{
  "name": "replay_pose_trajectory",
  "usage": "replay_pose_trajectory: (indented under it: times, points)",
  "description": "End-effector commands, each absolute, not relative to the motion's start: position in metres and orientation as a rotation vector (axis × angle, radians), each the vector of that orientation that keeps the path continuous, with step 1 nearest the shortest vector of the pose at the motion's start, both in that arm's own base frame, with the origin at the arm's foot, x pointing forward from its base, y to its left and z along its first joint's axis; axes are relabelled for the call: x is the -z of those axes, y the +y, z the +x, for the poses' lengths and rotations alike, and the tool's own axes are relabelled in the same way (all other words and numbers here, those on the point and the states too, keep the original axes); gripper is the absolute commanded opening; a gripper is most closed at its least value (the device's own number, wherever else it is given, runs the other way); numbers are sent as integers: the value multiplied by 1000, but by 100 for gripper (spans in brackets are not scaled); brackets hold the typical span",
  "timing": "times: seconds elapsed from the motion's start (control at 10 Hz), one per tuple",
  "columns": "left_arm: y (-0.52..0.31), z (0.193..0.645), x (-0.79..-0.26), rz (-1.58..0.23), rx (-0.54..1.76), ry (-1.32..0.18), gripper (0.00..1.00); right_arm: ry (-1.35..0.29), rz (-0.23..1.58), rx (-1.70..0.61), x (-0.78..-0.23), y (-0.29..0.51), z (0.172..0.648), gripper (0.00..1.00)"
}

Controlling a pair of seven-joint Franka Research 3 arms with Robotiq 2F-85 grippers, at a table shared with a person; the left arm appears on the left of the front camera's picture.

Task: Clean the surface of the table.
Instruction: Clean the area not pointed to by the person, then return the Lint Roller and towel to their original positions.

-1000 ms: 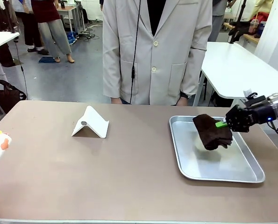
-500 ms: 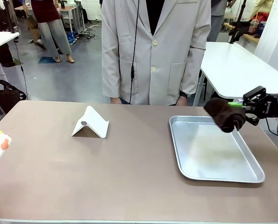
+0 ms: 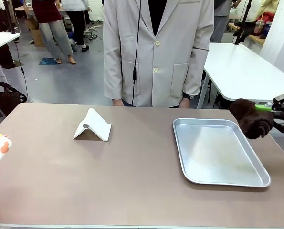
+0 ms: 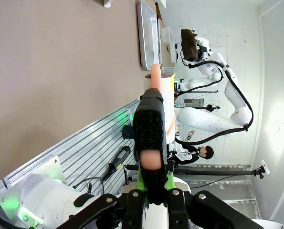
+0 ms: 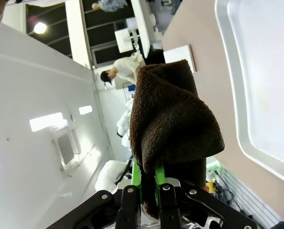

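Brown cloth hangs bunched in the right gripper, jaws clamped on it, raised just beyond the metal tray's far right corner. Left gripper closed, apparently on a white-and-orange bottle. Taupe table carries the tray and a white folded stand.

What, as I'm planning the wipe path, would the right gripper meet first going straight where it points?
Beyond the brown cloth it grips, the right gripper points left above the metal tray's far rim; the way looks free, though depth is unclear.
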State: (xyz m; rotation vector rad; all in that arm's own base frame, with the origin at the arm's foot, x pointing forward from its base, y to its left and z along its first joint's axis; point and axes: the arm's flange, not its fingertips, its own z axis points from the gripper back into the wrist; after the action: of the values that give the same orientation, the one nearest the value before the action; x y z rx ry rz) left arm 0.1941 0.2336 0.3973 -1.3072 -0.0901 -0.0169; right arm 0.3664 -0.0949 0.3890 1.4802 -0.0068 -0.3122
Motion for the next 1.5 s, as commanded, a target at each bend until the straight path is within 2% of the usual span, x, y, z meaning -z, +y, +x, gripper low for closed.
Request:
replay_pose_trajectory:
  times: [0.0, 0.1, 1.4]
  points:
    - [231, 191, -400, -1315, 15, -87, 16, -52, 1446, 255, -376, -97, 358, 13]
    - [231, 191, -400, -1315, 15, -87, 16, -7, 1480, 312, -389, -95, 366, 13]
    - [231, 191, -400, -1315, 15, -87, 16, -7, 1480, 312, -389, -95, 366, 13]
